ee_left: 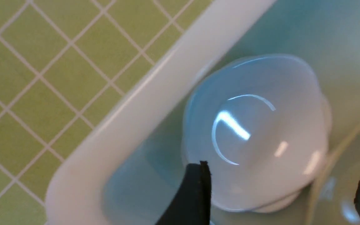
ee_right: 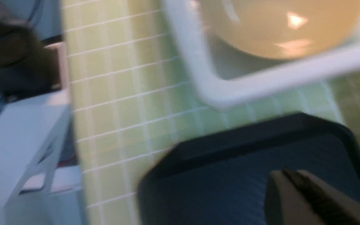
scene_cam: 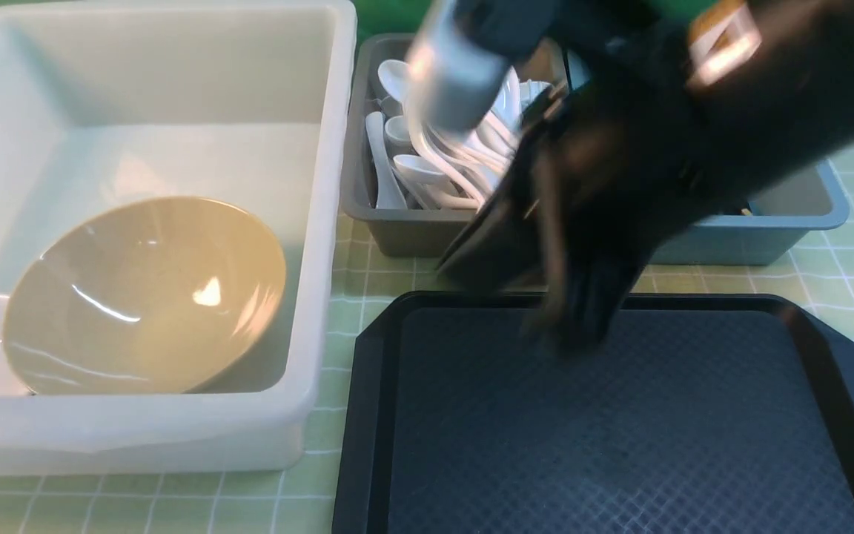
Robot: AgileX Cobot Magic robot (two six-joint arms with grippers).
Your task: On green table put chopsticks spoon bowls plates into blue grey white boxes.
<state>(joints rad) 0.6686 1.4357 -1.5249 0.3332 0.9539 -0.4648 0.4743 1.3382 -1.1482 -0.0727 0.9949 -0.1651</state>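
Observation:
The big white box [scene_cam: 323,222] holds the tan bowl [scene_cam: 145,297], tilted, and stacked white bowls [ee_left: 255,131] in its near left corner, beside the bowl's rim [ee_left: 339,175]. My left gripper [ee_left: 281,187] hangs open just above the white bowls, holding nothing; it does not show in the front view. The grey box [scene_cam: 356,200] holds several white spoons [scene_cam: 427,170]. My blurred right arm hides most of the blue box [scene_cam: 805,208]. The right gripper [scene_cam: 575,319] [ee_right: 284,175] is shut and empty, over the far edge of the tray. No chopsticks show.
A flat black textured tray [scene_cam: 620,430] lies in front of the grey and blue boxes on the green table [scene_cam: 353,267]. A white frame [ee_right: 20,140] stands beyond the table's edge in the right wrist view.

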